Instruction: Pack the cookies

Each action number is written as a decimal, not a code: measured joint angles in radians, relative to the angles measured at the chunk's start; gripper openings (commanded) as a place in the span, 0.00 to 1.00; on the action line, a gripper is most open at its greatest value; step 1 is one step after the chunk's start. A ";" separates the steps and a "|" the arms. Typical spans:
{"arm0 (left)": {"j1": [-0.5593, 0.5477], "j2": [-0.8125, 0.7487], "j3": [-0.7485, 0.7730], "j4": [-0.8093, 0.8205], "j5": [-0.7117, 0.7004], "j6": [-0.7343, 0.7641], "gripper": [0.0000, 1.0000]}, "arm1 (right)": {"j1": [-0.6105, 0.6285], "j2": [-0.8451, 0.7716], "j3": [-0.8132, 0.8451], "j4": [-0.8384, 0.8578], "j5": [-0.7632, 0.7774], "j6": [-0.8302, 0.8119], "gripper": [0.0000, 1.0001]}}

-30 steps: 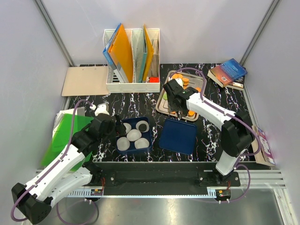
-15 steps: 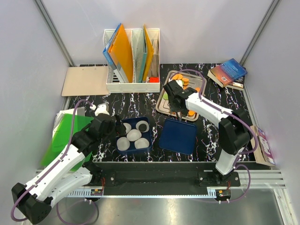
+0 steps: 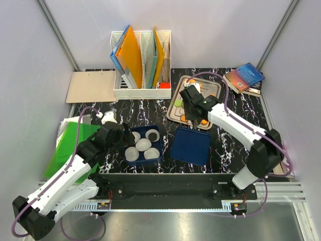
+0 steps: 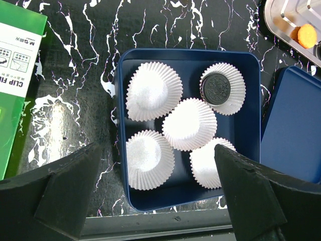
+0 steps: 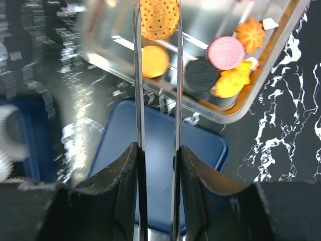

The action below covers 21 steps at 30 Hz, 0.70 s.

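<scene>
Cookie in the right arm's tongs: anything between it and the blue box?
Nothing tall: only the blue lid lies flat between the cookie in the tongs and the blue box. The left fingers hover at its left edge.

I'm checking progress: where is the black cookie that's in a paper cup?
Left wrist view: the black cookie sits in the upper-right paper cup of the blue box, beside the blue lid.

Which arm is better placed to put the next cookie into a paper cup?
Right. The right gripper squeezes tongs pinching an orange cookie over the tray. The left gripper hangs open and empty above the box of cups.
</scene>
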<state>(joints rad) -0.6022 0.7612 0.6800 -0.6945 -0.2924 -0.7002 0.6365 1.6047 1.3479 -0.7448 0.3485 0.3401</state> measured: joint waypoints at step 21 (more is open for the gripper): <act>0.000 0.000 0.040 -0.060 -0.087 -0.009 0.99 | 0.537 -0.071 0.057 -0.083 0.026 0.141 0.31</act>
<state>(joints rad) -0.6022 0.7609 0.7204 -0.7540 -0.3790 -0.7090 1.1732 1.5337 1.4052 -0.8276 0.3740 0.4808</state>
